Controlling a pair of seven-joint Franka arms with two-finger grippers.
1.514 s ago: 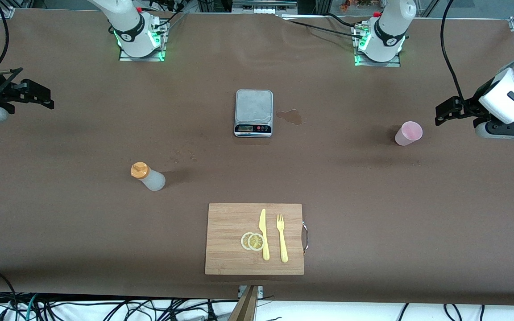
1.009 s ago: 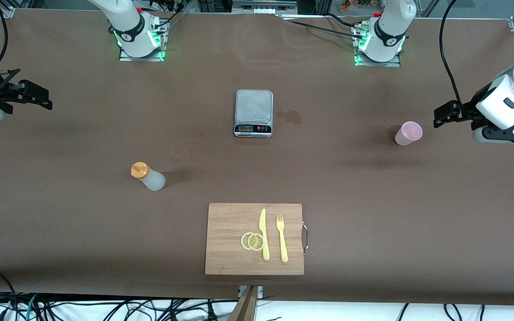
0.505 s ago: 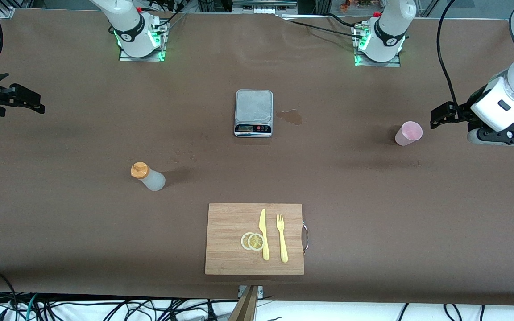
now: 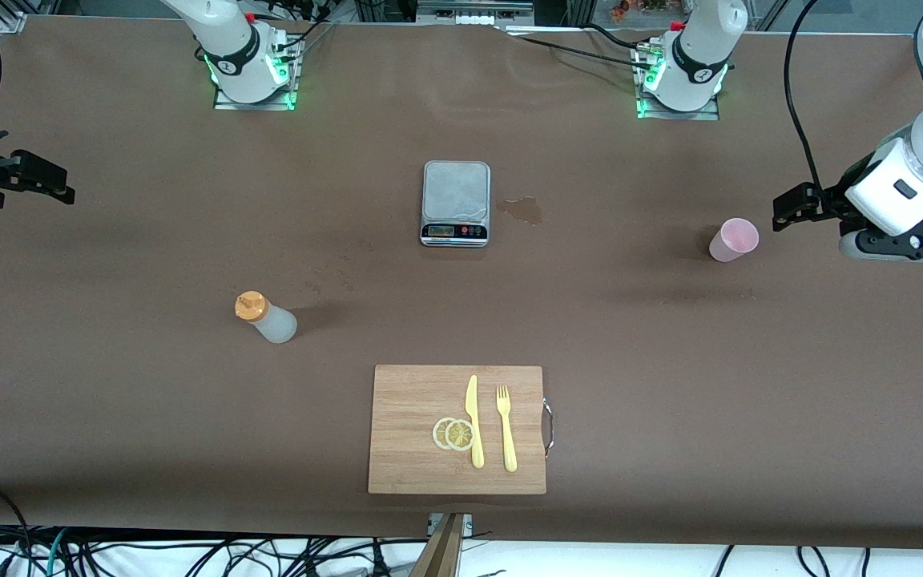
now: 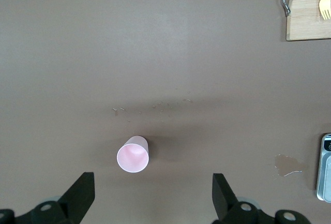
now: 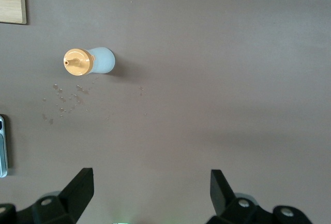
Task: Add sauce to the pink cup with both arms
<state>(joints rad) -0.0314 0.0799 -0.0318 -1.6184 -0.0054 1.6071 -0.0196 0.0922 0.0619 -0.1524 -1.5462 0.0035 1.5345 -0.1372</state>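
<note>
Standing upright on the brown bench [image 4: 109, 401], the pink cup [image 4: 733, 239] sits toward the left arm's end, mouth up, nothing visible inside. Left gripper [image 4: 786, 210] hangs over bench just beside cup, apart from it; fingers [image 5: 83, 193] spread wide in left wrist view, holding nothing.

Sauce bottle [image 4: 266, 317], whitish w/ orange nozzle cap, stands toward right arm's end, nearer front cam than the scale [image 4: 456, 203]. Small droplets on bench by bottle in right wrist view. Right gripper [image 4: 57, 183] up over bench edge at its own end, well apart from bottle; fingers [image 6: 80, 188] spread, empty.

Scale mid-bench, steel plate bare. Wet stain [image 4: 521, 209] just beside it, toward left arm's end.

Cutting board [image 4: 413, 417] nearest front cam, carrying yellow knife [image 4: 473, 421], yellow fork [image 4: 505, 427], two lemon slices [image 4: 453, 433] touching knife.
</note>
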